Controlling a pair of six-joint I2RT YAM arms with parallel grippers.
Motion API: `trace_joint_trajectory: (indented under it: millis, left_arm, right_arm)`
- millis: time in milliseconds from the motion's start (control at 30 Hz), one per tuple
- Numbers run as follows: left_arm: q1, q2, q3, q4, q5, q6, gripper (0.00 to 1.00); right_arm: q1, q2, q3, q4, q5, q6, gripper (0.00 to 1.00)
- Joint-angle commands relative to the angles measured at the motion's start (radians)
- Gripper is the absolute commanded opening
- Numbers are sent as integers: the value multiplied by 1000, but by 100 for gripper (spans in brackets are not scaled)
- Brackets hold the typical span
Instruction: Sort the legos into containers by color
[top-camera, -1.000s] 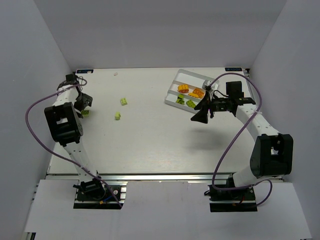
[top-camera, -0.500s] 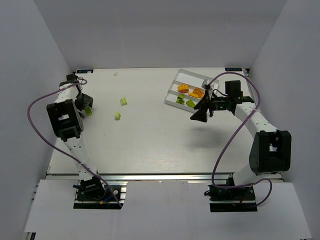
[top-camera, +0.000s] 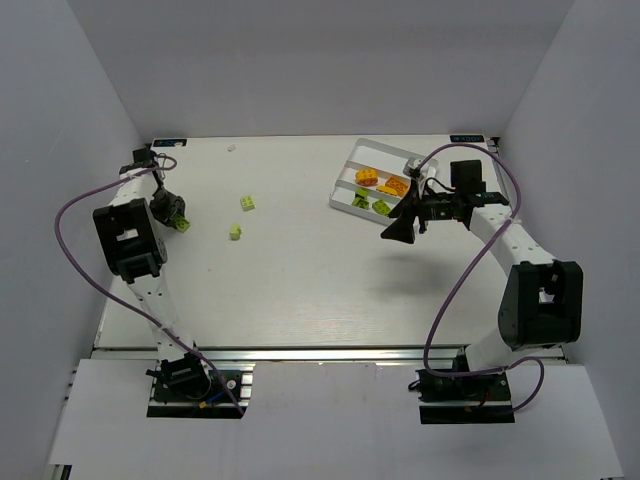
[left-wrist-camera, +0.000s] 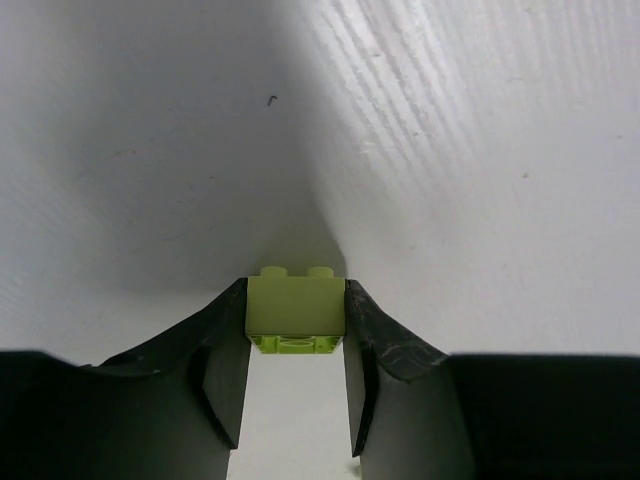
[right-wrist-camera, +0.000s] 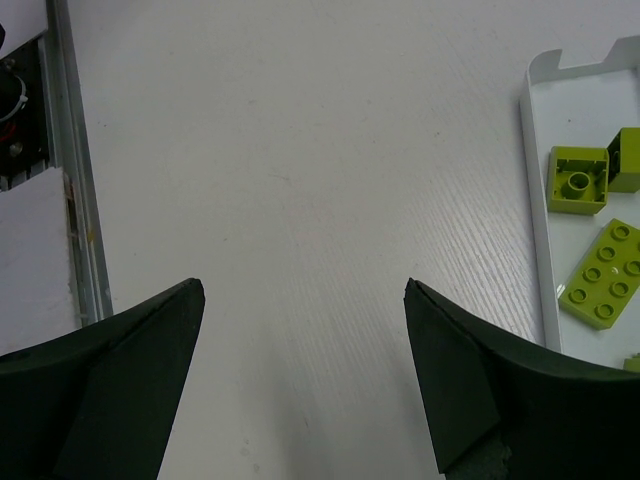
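At the table's far left, my left gripper (top-camera: 177, 217) is shut on a lime-green lego (top-camera: 182, 223). The left wrist view shows that brick (left-wrist-camera: 296, 308) pinched by both sides between my fingertips, just above the table, left gripper (left-wrist-camera: 296, 288). Two more lime-green legos (top-camera: 247, 203) (top-camera: 235, 232) lie loose left of centre. The white tray of containers (top-camera: 385, 153) sits at the back right. One compartment holds orange legos (top-camera: 367, 176), the nearer one green legos (top-camera: 382, 207). My right gripper (top-camera: 401, 231) (right-wrist-camera: 304, 290) hovers open and empty in front of the tray.
White walls close in the table on the left, back and right. In the right wrist view the tray's rim (right-wrist-camera: 537, 215) with green bricks (right-wrist-camera: 578, 180) lies to the right, and a metal rail (right-wrist-camera: 72, 170) runs along the left.
My left jaws have closed onto the lime-green lego, which sat between open fingers before. The right arm has barely shifted and stays open.
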Motion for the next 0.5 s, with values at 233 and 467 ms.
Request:
trace_joint_trajectory:
  millis: [233,467]
  left_arm:
    - [-109,-399,-341,337,410,23,0]
    - [-356,-412,-320,491,583,-71,0]
  right_arm:
    - [-2,-87,-9,70,72,133,82]
    - [-4,-165,-57,249,439,414,0]
